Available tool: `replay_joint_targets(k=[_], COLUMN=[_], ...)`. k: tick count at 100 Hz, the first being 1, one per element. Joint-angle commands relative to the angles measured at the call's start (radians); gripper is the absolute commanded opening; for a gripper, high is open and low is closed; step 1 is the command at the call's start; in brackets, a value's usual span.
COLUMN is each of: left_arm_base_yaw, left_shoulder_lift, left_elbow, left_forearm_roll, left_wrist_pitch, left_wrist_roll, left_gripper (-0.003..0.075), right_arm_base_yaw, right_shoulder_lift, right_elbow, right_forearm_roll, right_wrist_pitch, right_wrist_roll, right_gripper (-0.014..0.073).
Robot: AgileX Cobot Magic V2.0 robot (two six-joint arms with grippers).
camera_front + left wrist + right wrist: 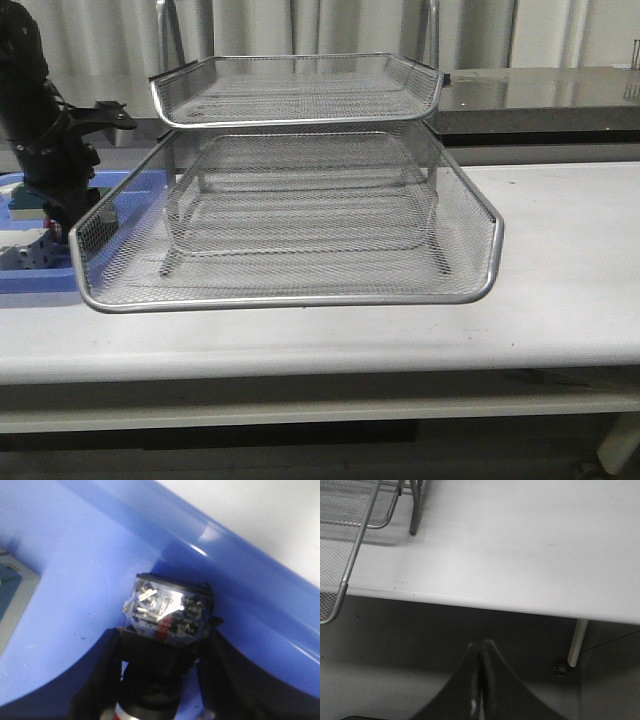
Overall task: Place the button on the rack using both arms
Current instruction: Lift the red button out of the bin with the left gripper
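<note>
Clamped between the 2 black fingers (100, 680) of the left gripper (157, 680) is the button (167, 612), as seen in the left wrist view: the dark body is pinched from both sides, a clear rear block with metal contacts and a small red mark is turned toward the camera, and a strip of red and silver is glimpsed at the picture's lower edge. Whether the button is touching the surface beneath cannot be told. Under and around it a blue tray (75, 570) is seen, with its raised rim running just beside the button, and pale tabletop beyond that rim. A grey-edged object with a teal face (12, 590) is partly seen lying in the tray.

Pressed together with no gap and nothing between them are the 2 fingers of the right gripper (481, 680); it is held off the front edge of the white table (520, 545), near a corner of the rack (350, 535).

From the front view, the rack (290, 200) is shown standing on the table (560, 260), its wire-mesh tiers stacked, the lowest projecting toward the camera. The left arm (40, 110) is lowered over the blue tray (40, 278) just beside the rack's left side. A white boxy item (28, 252) is seen in that tray.
</note>
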Motion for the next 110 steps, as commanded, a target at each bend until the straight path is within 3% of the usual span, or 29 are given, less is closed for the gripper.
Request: replay_joint_targets(k=[1, 22, 46, 61, 85, 110], left_arm_base_yaw=[0.001, 0.001, 0.001, 0.001, 0.001, -0.017], left_shoulder_lift=[-0.060, -0.060, -0.062, -0.074, -0.152, -0.301], left_elbow=[-0.040, -0.147, -0.323, -0.404, -0.407, -0.313], left_forearm_roll=[-0.014, -0.017, -0.017, -0.015, -0.013, -0.011], left_wrist_pitch=[-0.012, 0.079, 0.285, 0.309, 0.309, 0.309], left_wrist_roll=[0.000, -0.039, -0.076, -0.195, -0.323, -0.349], left_gripper=[0.0004, 0.0004, 0.0004, 0.0004, 0.0004, 0.0004], right_arm_base_yaw=[0.001, 0.001, 0.001, 0.001, 0.001, 0.001], right_shoulder_lift=[-0.004, -0.004, -0.004, -0.004, -0.004, -0.004], right_elbow=[-0.025, -0.025, -0.025, -0.025, -0.025, -0.025], right_forearm_roll=[-0.010, -0.010, -0.010, -0.010, -0.010, -0.010], right_wrist_pitch=[-0.051, -0.051, -0.051, -0.051, -0.051, -0.051], right_wrist_roll=[-0.001, -0.001, -0.001, -0.001, -0.001, -0.001], right_gripper=[-0.0068, -0.0068, -0.0068, -0.0068, -0.0068, -0.0068])
